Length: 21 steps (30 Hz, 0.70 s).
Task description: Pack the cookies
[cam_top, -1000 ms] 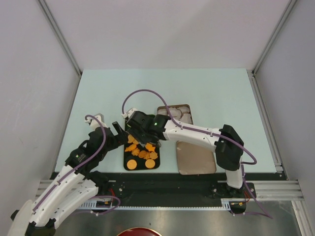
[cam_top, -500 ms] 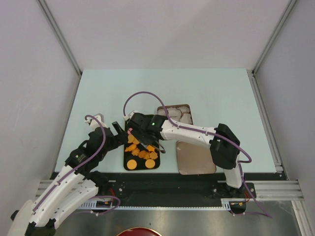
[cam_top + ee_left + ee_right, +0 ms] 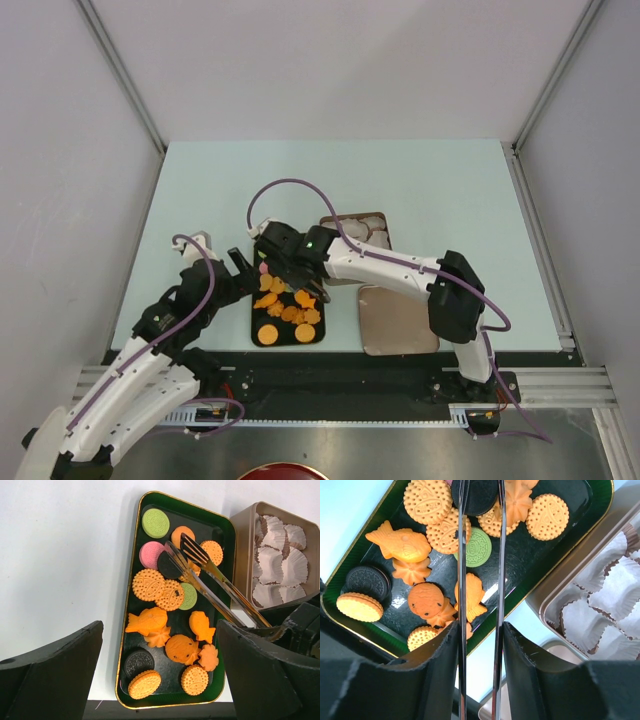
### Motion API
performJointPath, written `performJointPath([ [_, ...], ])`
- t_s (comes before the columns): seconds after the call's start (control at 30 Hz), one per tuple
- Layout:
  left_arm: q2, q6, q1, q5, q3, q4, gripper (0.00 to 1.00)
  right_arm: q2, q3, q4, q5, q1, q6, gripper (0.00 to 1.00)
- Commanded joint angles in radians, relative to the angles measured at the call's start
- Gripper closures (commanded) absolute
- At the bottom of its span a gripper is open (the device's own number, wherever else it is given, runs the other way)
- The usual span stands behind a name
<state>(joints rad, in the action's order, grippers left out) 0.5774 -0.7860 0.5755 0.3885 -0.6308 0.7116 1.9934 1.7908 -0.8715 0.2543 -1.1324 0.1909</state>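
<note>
Right gripper (image 3: 479,640), mine, clamps the long steel tongs (image 3: 461,580). My left gripper (image 3: 159,630) hangs wide open and holds nothing. Cookies (image 3: 150,585) lie in the dark green gold-rimmed tray (image 3: 226,530), beside the tan tin (image 3: 242,540) of white paper cups (image 3: 272,560). Tong tips bracket the round black cookie (image 3: 169,566). Judgement: squeeze gently and evenly, then lift straight, or it may crumble or slip.

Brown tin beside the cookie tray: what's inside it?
White crinkled paper cups fill the tin; nothing else shows among them. One end is covered by the right gripper holding tongs, so that part cannot be seen.
</note>
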Motion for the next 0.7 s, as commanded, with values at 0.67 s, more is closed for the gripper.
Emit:
performJointPath([
  [0.67,0.002,-0.010,-0.005,-0.013,0.014,-0.038,0.00,-0.068,0.002,0.019,-0.124,0.048,0.031,0.54],
])
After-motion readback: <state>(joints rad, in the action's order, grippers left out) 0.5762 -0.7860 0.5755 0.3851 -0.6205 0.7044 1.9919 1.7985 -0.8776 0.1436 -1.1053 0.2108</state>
